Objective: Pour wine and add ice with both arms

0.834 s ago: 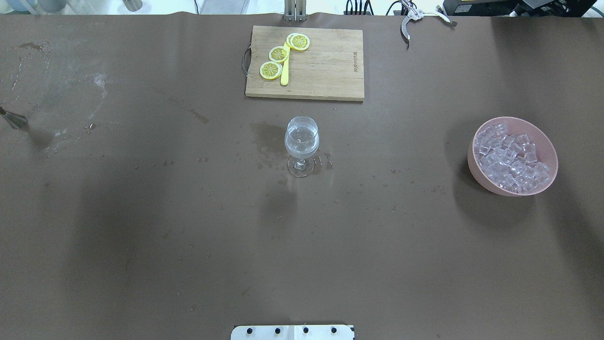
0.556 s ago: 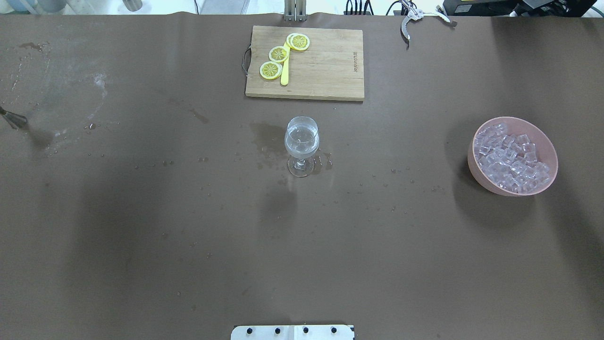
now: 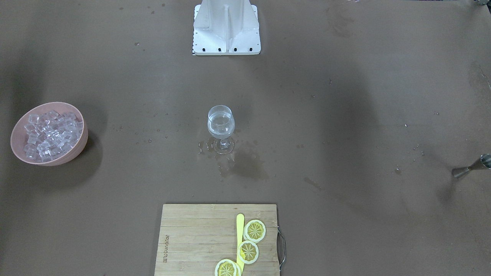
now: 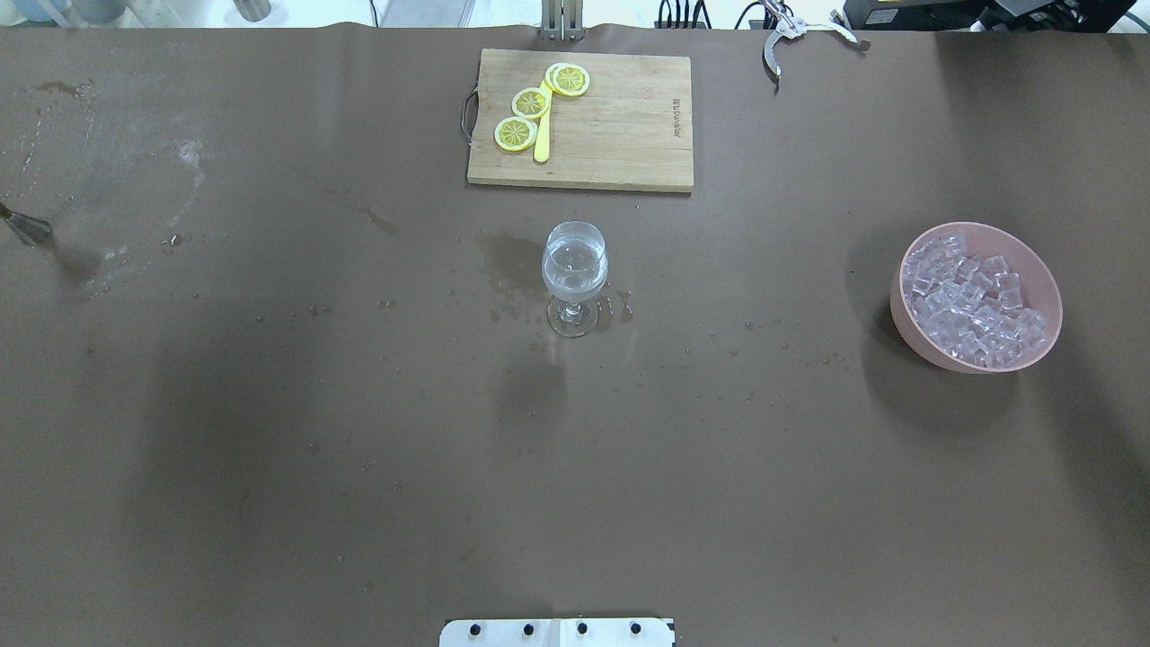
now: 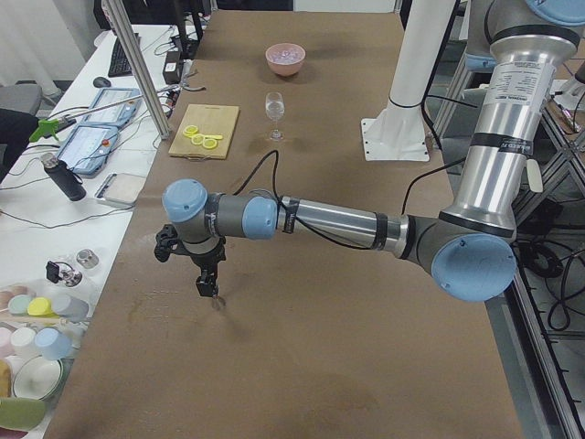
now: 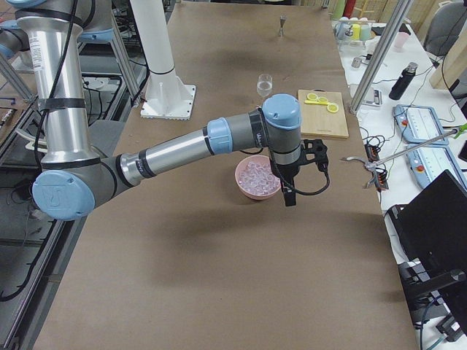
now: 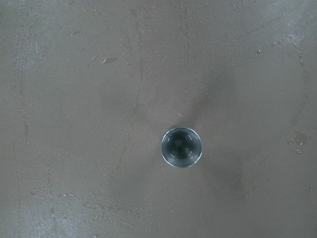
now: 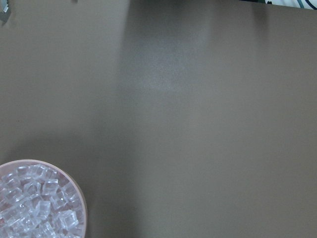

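Observation:
A wine glass (image 4: pixel 575 274) stands mid-table with a small amount of clear wine in its bowl; it also shows in the front view (image 3: pixel 221 126). The ice (image 4: pixel 975 301) fills a pink bowl (image 4: pixel 903 314) on the right side of the table. The right wrist view shows the ice (image 8: pixel 34 203) at its lower left corner. My left gripper (image 5: pixel 208 288) hangs high above a steel jigger (image 7: pixel 182 147) at the table's left end. My right gripper (image 6: pixel 288 197) hangs beside the bowl (image 6: pixel 244 188). Both grippers show only in side views, so I cannot tell open or shut.
A wooden cutting board (image 4: pixel 620 126) with lemon slices (image 4: pixel 530 101) and a yellow stick lies beyond the glass. Metal tongs (image 4: pixel 782 40) lie at the far edge. Wet spots surround the glass's foot. The white base plate (image 4: pixel 557 632) sits at the near edge.

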Controlling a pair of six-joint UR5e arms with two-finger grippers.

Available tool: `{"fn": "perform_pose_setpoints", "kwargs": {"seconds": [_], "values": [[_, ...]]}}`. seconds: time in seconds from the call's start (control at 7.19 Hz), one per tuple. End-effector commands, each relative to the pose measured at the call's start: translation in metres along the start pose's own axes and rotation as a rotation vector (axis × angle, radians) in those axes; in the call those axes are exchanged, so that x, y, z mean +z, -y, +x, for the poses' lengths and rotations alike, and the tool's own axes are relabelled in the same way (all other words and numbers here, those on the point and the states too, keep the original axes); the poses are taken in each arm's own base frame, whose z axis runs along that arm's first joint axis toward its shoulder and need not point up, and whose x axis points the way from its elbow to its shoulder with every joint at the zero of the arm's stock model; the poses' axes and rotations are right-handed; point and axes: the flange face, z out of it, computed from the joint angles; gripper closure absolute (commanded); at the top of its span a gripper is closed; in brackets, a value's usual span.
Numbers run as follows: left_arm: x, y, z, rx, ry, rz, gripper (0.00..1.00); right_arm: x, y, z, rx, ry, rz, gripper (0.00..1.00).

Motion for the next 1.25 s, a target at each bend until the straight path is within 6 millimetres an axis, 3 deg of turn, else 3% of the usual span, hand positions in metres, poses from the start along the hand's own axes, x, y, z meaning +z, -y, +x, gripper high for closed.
{"fn": "perform_pose_setpoints", "kwargs": {"seconds": [0.0, 0.42, 1.11], "values": [[-0.003, 0.001, 0.003, -0.014, 0.000, 0.006, 0.02, -0.009, 0.001, -0.015, 0.068, 0.023, 0.019, 0.00], [-0.001, 0.003, 0.004, -0.011, 0.000, 0.004, 0.02, -0.003, -0.001, -0.040, 0.072, 0.043, 0.003, 0.00], [-0.002, 0.004, 0.004, -0.012, 0.000, 0.004, 0.02, 0.053, 0.006, -0.160, 0.068, 0.038, -0.083, 0.00]]}}
